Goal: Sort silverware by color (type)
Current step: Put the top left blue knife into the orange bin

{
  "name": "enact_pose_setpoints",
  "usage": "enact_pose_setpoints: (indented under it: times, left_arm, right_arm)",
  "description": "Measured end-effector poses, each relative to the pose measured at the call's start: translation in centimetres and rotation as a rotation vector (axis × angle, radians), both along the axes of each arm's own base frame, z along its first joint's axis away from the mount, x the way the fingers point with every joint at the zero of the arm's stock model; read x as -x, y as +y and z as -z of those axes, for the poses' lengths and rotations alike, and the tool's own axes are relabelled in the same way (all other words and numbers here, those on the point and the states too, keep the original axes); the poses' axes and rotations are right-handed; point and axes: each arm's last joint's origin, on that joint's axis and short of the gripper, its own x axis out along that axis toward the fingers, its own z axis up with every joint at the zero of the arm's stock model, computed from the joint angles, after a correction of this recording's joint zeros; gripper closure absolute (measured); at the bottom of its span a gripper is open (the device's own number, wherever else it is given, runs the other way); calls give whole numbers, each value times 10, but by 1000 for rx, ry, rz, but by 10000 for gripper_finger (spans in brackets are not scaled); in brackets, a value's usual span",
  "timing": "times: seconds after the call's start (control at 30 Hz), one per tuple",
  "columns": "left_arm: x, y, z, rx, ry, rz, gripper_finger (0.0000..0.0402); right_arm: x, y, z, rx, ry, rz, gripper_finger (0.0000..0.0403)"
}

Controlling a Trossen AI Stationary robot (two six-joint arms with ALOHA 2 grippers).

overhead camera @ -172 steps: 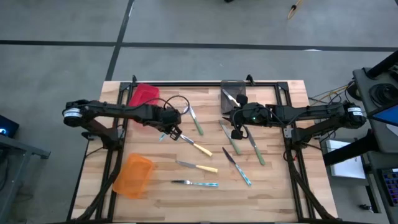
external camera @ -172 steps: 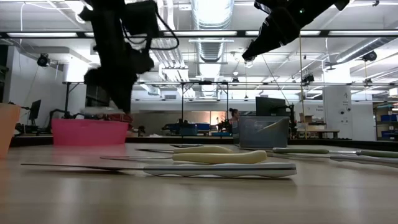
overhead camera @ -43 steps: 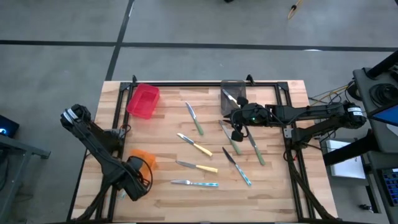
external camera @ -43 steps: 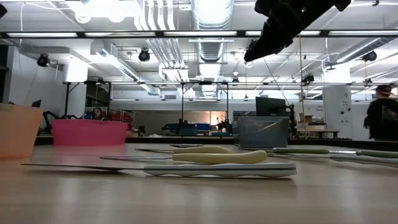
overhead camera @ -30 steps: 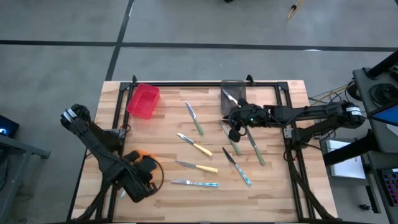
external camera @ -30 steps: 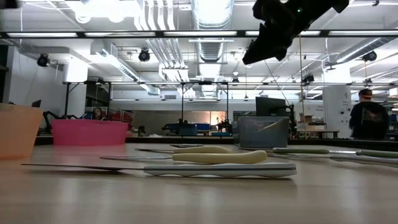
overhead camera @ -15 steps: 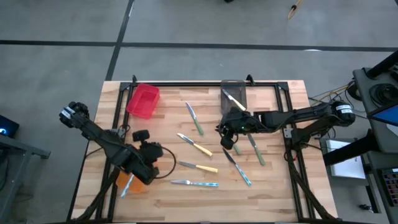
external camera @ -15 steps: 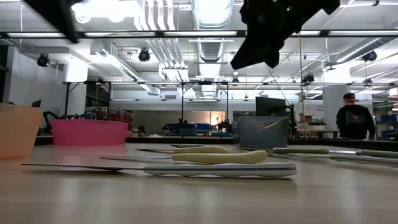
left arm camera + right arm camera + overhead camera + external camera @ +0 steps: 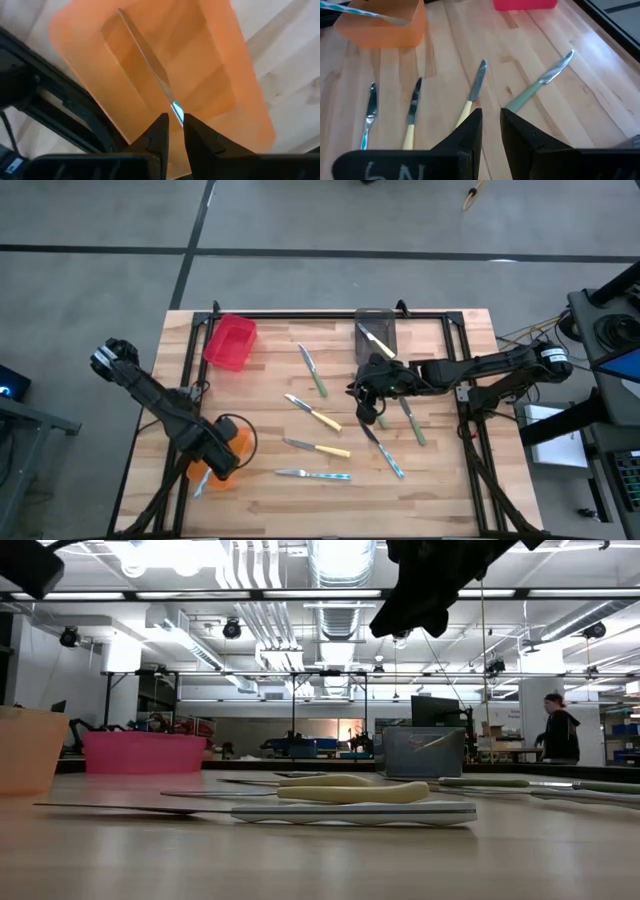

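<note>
Several knives lie flat on the wooden table: a green-handled one (image 9: 315, 375), two yellow-handled ones (image 9: 316, 416) (image 9: 325, 448), two light-blue ones (image 9: 315, 475) (image 9: 388, 455), and two more green ones (image 9: 412, 425). One light-blue knife (image 9: 150, 65) lies in the orange bin (image 9: 232, 442), its handle (image 9: 200, 479) poking over the near rim. My left gripper (image 9: 176, 125) hangs above that bin (image 9: 225, 80), pointing down, slightly open and holding nothing. My right gripper (image 9: 362, 398) hovers over the knives right of the middle, also slightly open and holding nothing (image 9: 491, 117).
A red bin (image 9: 230, 342) stands at the far left. A grey bin (image 9: 375, 330) at the far middle holds a knife. Black frame bars run along the table's left, right and far sides. A person walks in the room beyond the table (image 9: 560, 730).
My left gripper has swung about over the orange bin, turning at the wrist; the light-blue knife has been put into the bin. My right gripper has gone a little toward the table's near side, over the knives.
</note>
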Motion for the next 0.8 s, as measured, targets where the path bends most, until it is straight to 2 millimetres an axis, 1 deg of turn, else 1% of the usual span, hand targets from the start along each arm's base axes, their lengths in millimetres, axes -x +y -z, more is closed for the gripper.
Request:
enact_pose_setpoints:
  times: [0.1, 0.2, 0.33, 0.47, 0.57, 0.8]
  left_arm:
    - [-2, -6, 0, 36, -39, 0, 348]
    - [-2, -10, -1, 55, -61, -6, 327]
    - [1, -15, 4, 25, -34, -11, 296]
    - [1, -21, 10, 9, -17, 3, 273]
    - [1, -24, 13, -1, -9, 1, 264]
    - [4, -32, 19, -21, 9, 11, 263]
  right_arm:
    - [0, 0, 1, -2, 2, 2, 344]
    - [0, 0, 1, -2, 7, 3, 344]
    - [0, 0, 1, -4, 6, 4, 344]
    - [0, 0, 1, -4, 6, 4, 344]
    - [0, 0, 1, -9, 5, 7, 344]
    - [0, 0, 1, -12, 5, 9, 344]
